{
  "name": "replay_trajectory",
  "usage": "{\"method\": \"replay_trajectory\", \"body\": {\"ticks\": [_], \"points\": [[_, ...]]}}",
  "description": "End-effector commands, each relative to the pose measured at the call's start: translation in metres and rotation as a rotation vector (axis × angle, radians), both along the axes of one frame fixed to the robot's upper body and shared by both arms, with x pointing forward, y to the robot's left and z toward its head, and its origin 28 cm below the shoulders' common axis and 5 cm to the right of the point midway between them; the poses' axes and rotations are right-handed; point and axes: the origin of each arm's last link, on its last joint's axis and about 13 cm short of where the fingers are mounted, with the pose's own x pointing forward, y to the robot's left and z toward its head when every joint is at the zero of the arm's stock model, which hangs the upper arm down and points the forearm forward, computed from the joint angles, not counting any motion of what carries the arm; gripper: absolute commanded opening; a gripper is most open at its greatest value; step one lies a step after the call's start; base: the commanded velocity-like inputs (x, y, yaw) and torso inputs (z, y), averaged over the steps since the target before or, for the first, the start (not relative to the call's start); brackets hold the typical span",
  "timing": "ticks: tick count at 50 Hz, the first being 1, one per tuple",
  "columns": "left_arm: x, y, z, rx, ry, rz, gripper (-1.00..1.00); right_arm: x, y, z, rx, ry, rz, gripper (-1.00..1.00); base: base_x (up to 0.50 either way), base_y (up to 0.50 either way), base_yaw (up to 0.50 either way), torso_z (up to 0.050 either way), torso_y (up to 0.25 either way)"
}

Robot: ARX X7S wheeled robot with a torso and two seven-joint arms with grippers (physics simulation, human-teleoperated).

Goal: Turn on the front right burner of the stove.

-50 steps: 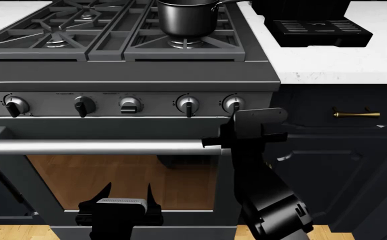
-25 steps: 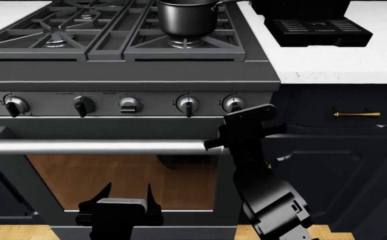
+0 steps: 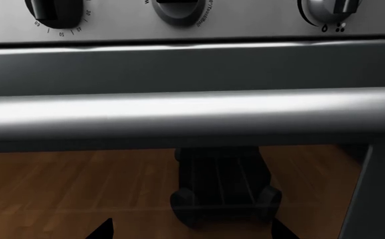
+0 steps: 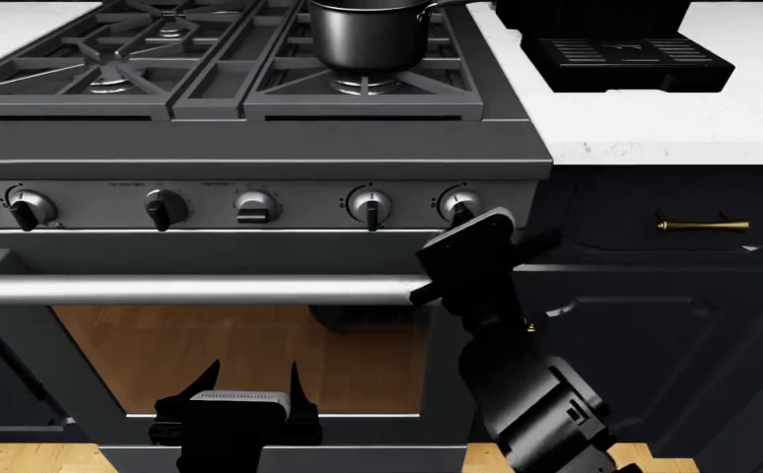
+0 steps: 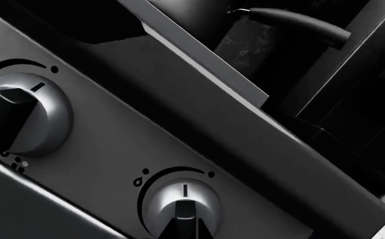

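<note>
The stove (image 4: 250, 148) fills the head view, with a row of silver knobs on its front panel. The front right burner (image 4: 363, 87) shows only partly, under a black saucepan (image 4: 369, 34). My right gripper (image 4: 471, 232) is raised in front of the rightmost knob (image 4: 456, 203) and tilted. In the right wrist view that knob (image 5: 182, 201) is at the bottom centre, and the gripper (image 5: 184, 230) shows as one shut dark tip at its black handle. My left gripper (image 4: 250, 379) is open and empty, low in front of the oven window; its tips show wide apart in the left wrist view (image 3: 191, 231).
The silver oven handle (image 4: 197, 290) crosses just below the knobs and shows close in the left wrist view (image 3: 179, 117). A black slotted-tray appliance (image 4: 632, 54) stands on the white counter (image 4: 671, 123) to the right. A dark cabinet with a brass pull (image 4: 704, 226) is to the stove's right.
My right gripper has rolled to a tilt and shifted a little left and up toward the rightmost knob. The left arm has not moved.
</note>
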Motion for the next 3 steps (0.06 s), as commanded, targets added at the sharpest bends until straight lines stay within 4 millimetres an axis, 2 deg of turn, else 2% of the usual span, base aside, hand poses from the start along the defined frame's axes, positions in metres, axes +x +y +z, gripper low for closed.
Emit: {"method": "replay_trajectory", "body": {"ticks": [1, 3], "points": [[0.0003, 0.0001, -0.0001, 0.0, 0.0, 0.0, 1.0, -0.0023, 0.0092, 0.0001, -0.106, -0.035, 0.065, -1.0, 0.0, 0.0, 0.0, 0.0, 0.0], [0.0004, 0.0002, -0.0002, 0.0, 0.001, 0.0, 1.0, -0.0014, 0.0087, -0.001, -0.139, -0.051, 0.06, -1.0, 0.0, 0.0, 0.0, 0.0, 0.005]]}}
